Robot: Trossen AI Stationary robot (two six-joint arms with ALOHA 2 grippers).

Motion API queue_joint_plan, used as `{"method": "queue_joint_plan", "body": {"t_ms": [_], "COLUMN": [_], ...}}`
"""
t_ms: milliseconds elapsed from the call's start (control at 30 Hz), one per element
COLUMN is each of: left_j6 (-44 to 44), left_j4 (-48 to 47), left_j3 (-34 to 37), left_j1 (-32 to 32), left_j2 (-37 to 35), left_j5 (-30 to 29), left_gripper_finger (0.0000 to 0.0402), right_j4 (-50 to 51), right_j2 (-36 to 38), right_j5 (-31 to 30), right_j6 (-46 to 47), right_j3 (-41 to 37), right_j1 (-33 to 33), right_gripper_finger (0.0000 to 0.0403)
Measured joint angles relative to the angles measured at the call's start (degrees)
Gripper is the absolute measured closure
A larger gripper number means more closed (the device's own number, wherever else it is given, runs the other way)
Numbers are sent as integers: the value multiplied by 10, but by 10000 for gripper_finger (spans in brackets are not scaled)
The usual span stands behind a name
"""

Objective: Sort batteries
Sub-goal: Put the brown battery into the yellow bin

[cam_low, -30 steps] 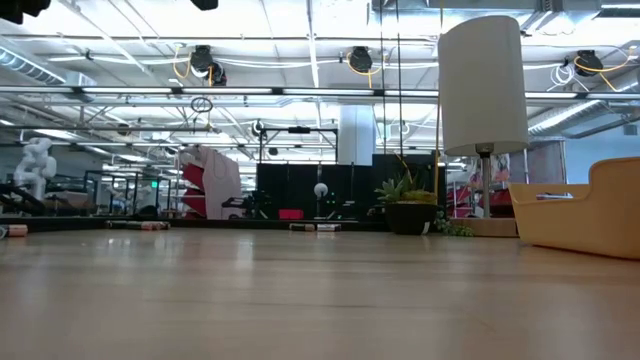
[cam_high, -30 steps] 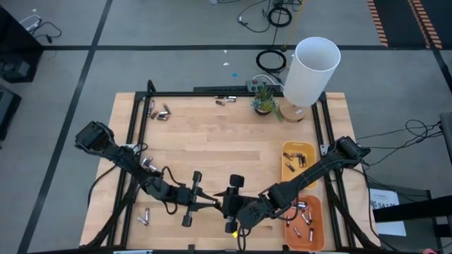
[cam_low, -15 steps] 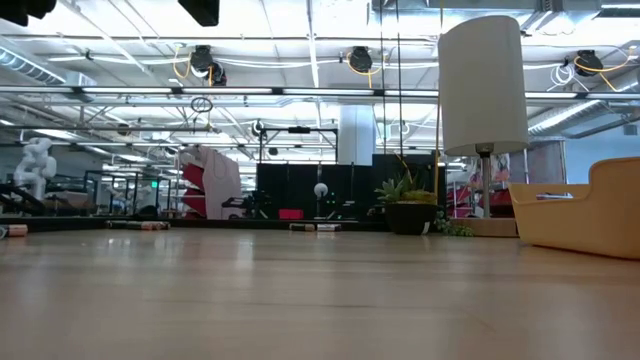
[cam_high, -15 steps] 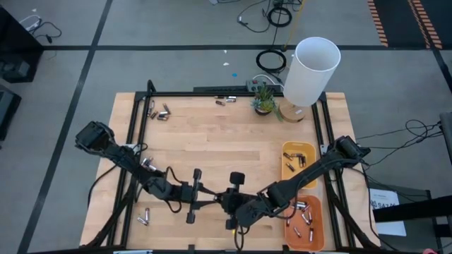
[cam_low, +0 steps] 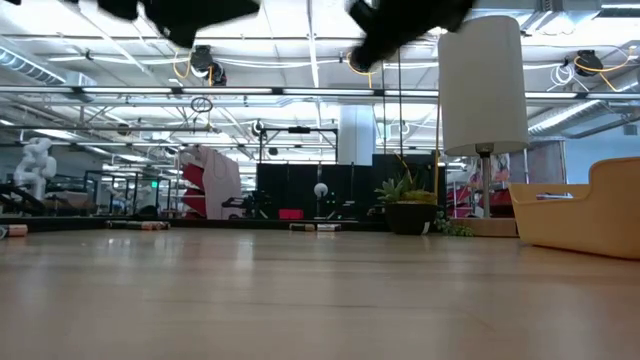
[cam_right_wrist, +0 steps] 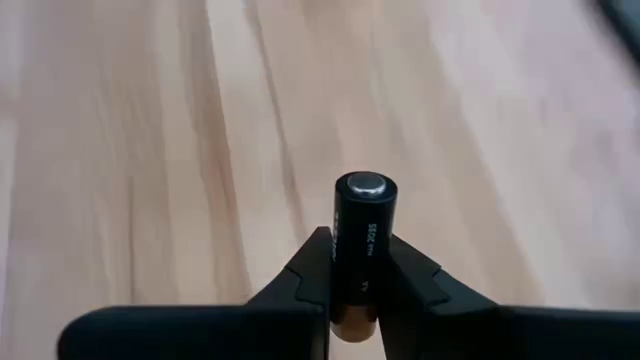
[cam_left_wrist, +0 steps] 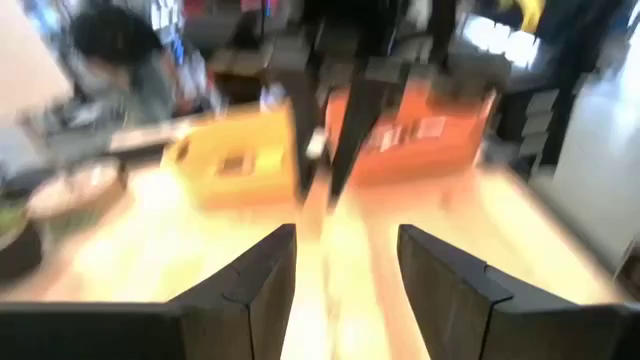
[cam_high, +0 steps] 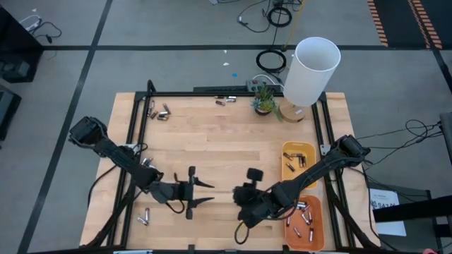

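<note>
My right gripper point(cam_right_wrist: 355, 262) sits low in the high view, just right of centre, its fingers point(cam_right_wrist: 305, 275) clamped on a dark battery point(cam_right_wrist: 361, 232) standing upright between them above the counter point(cam_high: 212, 141). My left gripper point(cam_high: 205, 192), lower left of centre, has its fingers spread apart, holding nothing. More batteries lie in the orange tray point(cam_high: 316, 236) at lower right.
</note>
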State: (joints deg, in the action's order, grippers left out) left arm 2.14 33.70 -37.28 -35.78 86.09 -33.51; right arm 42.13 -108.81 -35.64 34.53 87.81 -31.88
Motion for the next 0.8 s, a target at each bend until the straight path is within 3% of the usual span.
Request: {"method": "queue_joint_plan", "body": {"t_ms": [233, 333, 467, 633, 800], "left_j6": [-85, -92, -69, -29, 15], "left_j4": [-216, -263, -285, -292, -319], "left_j3": [0, 0, 0, 0, 0], "left_j1": [1, 2, 10, 31, 55], "left_j2": [-9, -9, -9, -10, -9], "left_j5": [-19, -29, -61, -35, 4], "left_gripper_finger": [215, 215, 215, 214, 214], "right_j4": [134, 162, 229, 272, 296], "right_j2": [0, 0, 0, 1, 35], "right_j5": [90, 144, 150, 190, 178], "right_j6": [188, 237, 301, 288, 249], "right_j3": [0, 0, 0, 0, -1], "right_j1": [-28, -40, -48, -38, -19], "right_gripper_finger": [370, 370, 370, 369, 369]}}
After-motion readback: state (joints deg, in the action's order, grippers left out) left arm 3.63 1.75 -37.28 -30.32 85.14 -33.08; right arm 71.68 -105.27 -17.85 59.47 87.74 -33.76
